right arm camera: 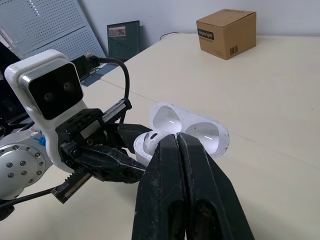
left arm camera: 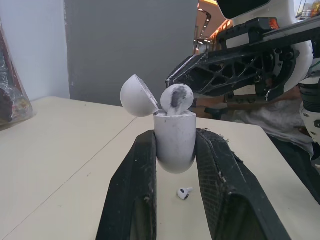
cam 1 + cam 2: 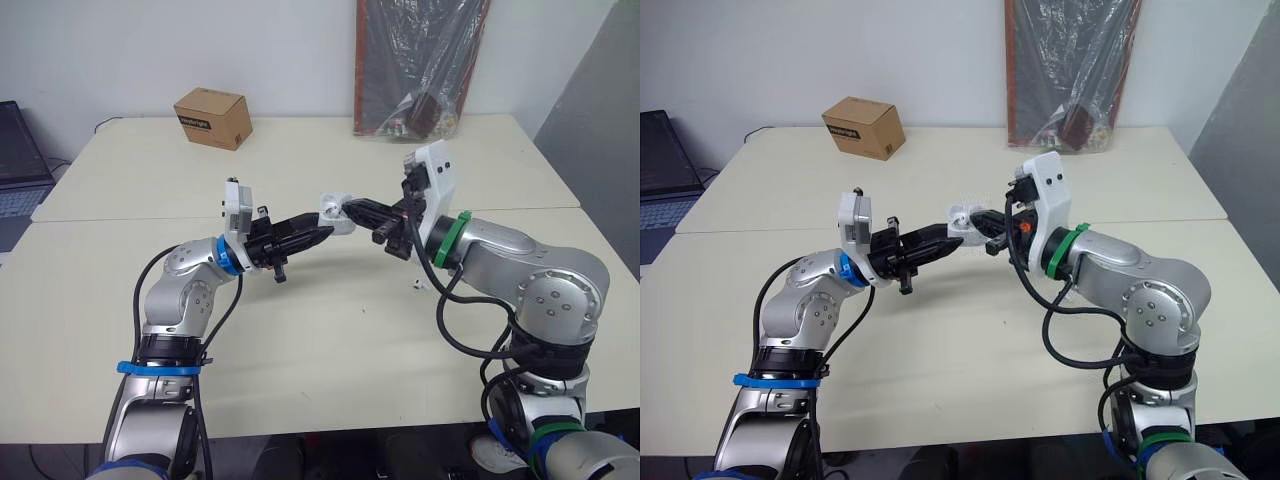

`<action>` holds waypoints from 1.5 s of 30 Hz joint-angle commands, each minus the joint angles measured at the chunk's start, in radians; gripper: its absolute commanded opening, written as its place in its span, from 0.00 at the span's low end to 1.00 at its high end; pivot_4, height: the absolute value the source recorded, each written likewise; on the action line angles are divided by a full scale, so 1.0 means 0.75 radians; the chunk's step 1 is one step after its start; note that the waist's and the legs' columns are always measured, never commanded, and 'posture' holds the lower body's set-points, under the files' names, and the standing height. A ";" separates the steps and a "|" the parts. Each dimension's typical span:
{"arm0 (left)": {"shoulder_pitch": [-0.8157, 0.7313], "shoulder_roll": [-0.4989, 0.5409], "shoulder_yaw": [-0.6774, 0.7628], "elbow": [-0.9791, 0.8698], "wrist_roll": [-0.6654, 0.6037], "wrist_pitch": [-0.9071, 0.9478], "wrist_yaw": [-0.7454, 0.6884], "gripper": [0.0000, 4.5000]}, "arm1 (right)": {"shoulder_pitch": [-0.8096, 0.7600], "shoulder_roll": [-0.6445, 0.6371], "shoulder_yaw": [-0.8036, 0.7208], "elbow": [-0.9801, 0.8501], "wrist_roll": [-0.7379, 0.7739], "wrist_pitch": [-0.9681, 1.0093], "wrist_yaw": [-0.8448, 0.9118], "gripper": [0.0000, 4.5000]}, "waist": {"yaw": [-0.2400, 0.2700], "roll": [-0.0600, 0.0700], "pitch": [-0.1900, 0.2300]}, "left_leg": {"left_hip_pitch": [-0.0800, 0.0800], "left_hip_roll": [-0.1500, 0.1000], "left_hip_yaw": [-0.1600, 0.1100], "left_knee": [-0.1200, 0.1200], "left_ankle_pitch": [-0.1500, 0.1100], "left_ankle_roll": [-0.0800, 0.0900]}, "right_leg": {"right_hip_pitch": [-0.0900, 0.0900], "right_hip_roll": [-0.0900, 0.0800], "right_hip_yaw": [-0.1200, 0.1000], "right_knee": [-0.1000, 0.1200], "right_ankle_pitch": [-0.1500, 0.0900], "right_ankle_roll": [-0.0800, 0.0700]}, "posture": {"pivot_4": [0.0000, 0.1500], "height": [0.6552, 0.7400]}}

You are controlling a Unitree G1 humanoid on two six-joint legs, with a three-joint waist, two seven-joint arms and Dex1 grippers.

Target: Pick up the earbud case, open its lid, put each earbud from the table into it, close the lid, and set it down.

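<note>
White earbud case (image 2: 174, 140) upright, lid open; one earbud (image 2: 184, 193) on table (image 2: 75, 150).

The left arm (image 3: 185, 290) and the right arm (image 3: 520, 262) bend inward and meet at mid-frame. The left claw (image 3: 322, 237) points right, its fingers clamped on both sides of the open earbud case (image 2: 174, 145). The right claw (image 3: 352, 208) points left, fingers pressed together, tips at the case's mouth.
</note>
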 commanded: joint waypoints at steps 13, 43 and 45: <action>0.043 0.052 0.040 -0.025 -0.040 -0.002 -0.051 0.18 | -0.016 -0.112 -0.109 -0.074 0.117 0.008 0.044 0.01 | 0.000 0.000 0.000 | 0.000 0.000 0.000 0.000 0.000 0.000 | 0.000 0.000 0.000 0.000 0.000 0.000 | 1.00 1.00; 0.083 -0.035 0.078 0.175 -0.095 -0.298 -0.329 0.18 | 0.340 -0.685 0.414 0.254 -0.505 -0.352 0.506 0.65 | 0.016 -0.001 0.001 | -0.001 0.000 0.001 0.000 0.000 0.000 | 0.000 0.000 0.001 -0.005 0.000 0.000 | 1.00 1.00; 0.075 -0.042 0.077 0.176 -0.102 -0.295 -0.339 0.18 | 0.329 -0.670 0.442 0.314 -0.549 -0.380 0.518 0.65 | 0.016 -0.001 0.001 | -0.001 0.000 0.001 0.001 0.000 0.000 | 0.000 0.000 0.001 -0.004 0.000 0.000 | 1.00 1.00</action>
